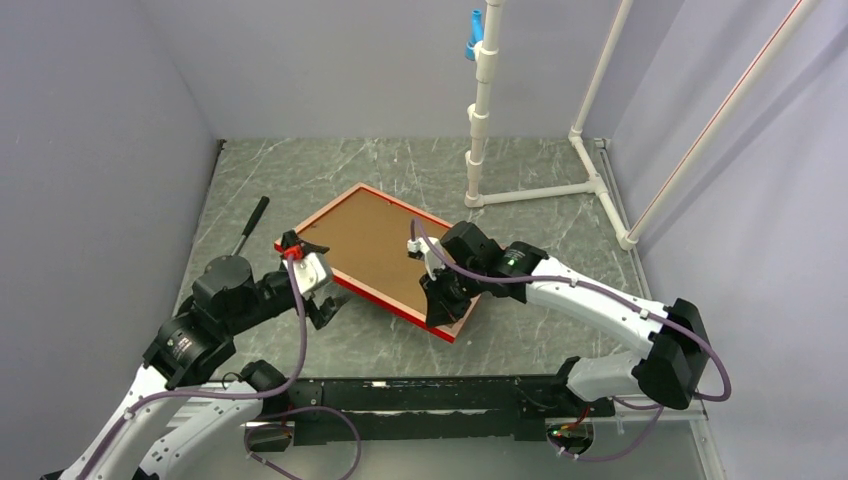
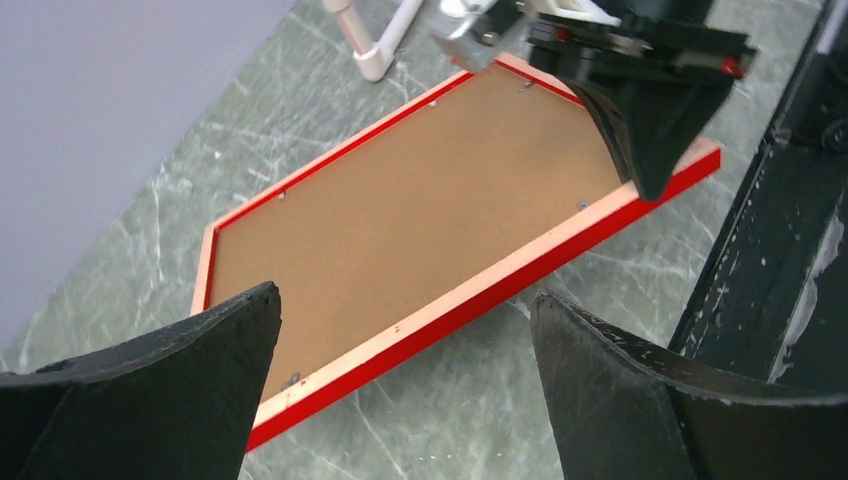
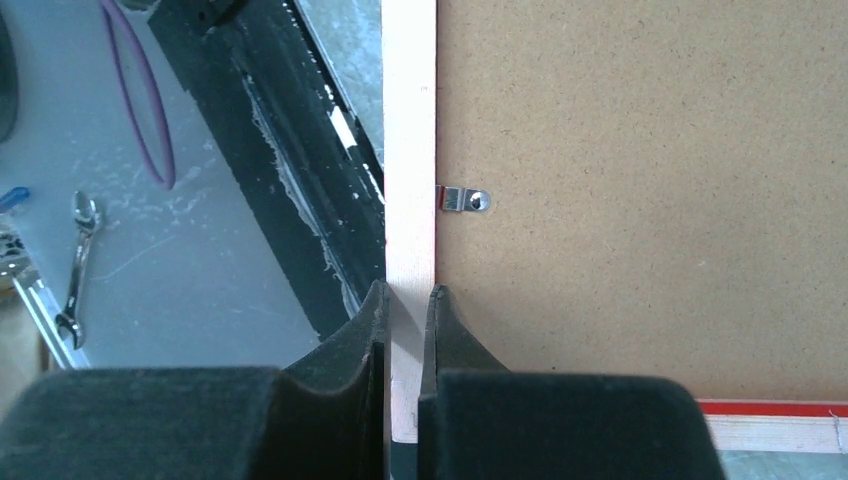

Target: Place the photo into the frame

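The frame (image 1: 385,305) lies back side up in the middle of the table, with a red outer edge and a pale copper back rim. A plain brown backing board (image 1: 380,245) fills it. The photo is hidden. My right gripper (image 1: 447,303) is shut on the frame's rim (image 3: 410,150) near its near right corner; the fingers (image 3: 455,330) pinch the rim from both sides. That corner looks slightly raised. My left gripper (image 1: 328,308) is open and empty, just off the frame's near left edge (image 2: 480,300), touching nothing. The right gripper also shows in the left wrist view (image 2: 640,150).
A small metal clip (image 3: 463,199) holds the board at the rim. A white pipe stand (image 1: 480,120) rises at the back right. A black-handled tool (image 1: 252,222) lies at the left. A black rail (image 1: 420,395) runs along the near edge. A wrench (image 3: 75,270) lies beyond it.
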Robot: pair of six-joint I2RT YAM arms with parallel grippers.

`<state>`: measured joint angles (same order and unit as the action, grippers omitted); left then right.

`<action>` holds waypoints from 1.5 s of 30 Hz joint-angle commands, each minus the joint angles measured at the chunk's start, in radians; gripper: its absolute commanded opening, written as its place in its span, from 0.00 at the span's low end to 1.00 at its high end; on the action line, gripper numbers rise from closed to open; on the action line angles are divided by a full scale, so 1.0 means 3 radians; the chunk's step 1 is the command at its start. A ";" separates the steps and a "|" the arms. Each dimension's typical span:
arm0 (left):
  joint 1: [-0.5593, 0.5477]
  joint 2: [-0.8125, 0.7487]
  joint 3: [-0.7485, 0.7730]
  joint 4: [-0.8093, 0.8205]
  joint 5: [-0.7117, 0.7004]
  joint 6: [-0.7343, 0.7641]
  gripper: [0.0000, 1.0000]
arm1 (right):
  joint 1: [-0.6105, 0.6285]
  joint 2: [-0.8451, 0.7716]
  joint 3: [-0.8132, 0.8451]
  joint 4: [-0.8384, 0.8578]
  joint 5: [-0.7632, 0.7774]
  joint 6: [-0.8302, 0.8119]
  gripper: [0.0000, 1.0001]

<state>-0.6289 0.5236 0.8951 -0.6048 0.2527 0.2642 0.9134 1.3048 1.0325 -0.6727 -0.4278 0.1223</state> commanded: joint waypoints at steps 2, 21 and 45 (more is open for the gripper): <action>-0.0118 0.0068 0.0003 0.0105 0.0488 0.0831 0.98 | -0.0083 -0.0079 0.0308 -0.0059 -0.0404 -0.0009 0.00; -0.0752 0.0404 -0.0323 0.0163 0.0155 0.2574 0.99 | -0.0257 -0.0046 0.0760 -0.0199 -0.0783 0.0035 0.00; -0.1060 0.1345 -0.0355 0.0405 -0.0822 0.2926 0.47 | -0.0283 -0.0112 0.0796 -0.0167 -0.0775 0.0080 0.00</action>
<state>-0.9360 0.8940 0.7837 -0.5308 0.0486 1.1252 0.8280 1.3182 1.1980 -0.7933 -0.5926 0.1520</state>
